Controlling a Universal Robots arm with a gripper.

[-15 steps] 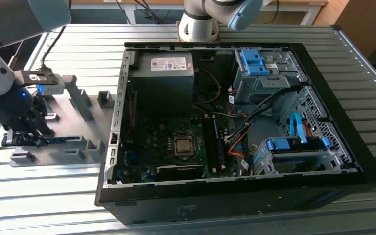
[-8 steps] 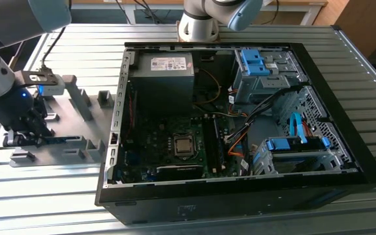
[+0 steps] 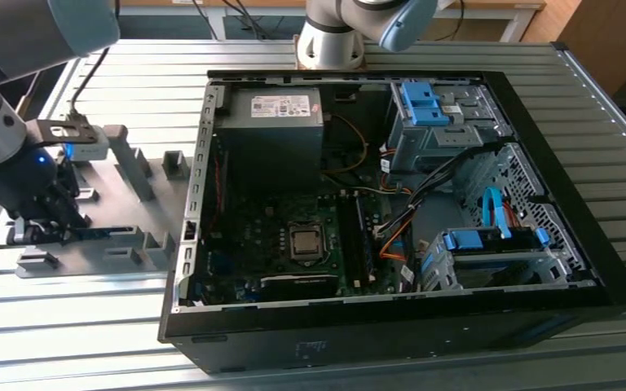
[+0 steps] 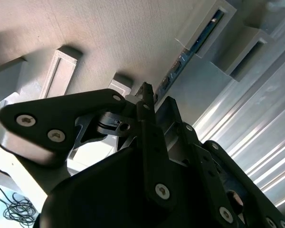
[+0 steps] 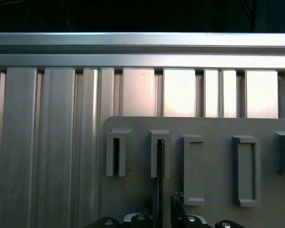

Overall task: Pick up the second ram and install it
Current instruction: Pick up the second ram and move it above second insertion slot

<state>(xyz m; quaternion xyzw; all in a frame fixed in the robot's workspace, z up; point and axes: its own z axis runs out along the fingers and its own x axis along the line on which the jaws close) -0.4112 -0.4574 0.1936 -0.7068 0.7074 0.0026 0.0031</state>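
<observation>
The second ram (image 5: pixel 159 164) stands on its long edge in the slotted blocks of the grey fixture (image 5: pixel 213 126). In the second wrist view the ram (image 4: pixel 192 47) is a thin blue-green strip running away from the fingers. My gripper (image 5: pixel 160 205) is down over the near end of the board, open, with one finger (image 5: pixel 176 202) on each side and a small gap to the board. In the exterior view the gripper (image 3: pixel 50 230) is low over the fixture (image 3: pixel 128 175) at that view's left, and the ram (image 3: pixel 98 233) pokes out beside it.
An open computer case (image 3: pixel 606 269) lies at the exterior view's middle and right, with the motherboard (image 3: pixel 291 236) and its memory slots (image 3: pixel 362 236) exposed. The fixture carries several upright blocks (image 3: pixel 123 159). All of it rests on a ribbed metal table (image 3: pixel 74 318).
</observation>
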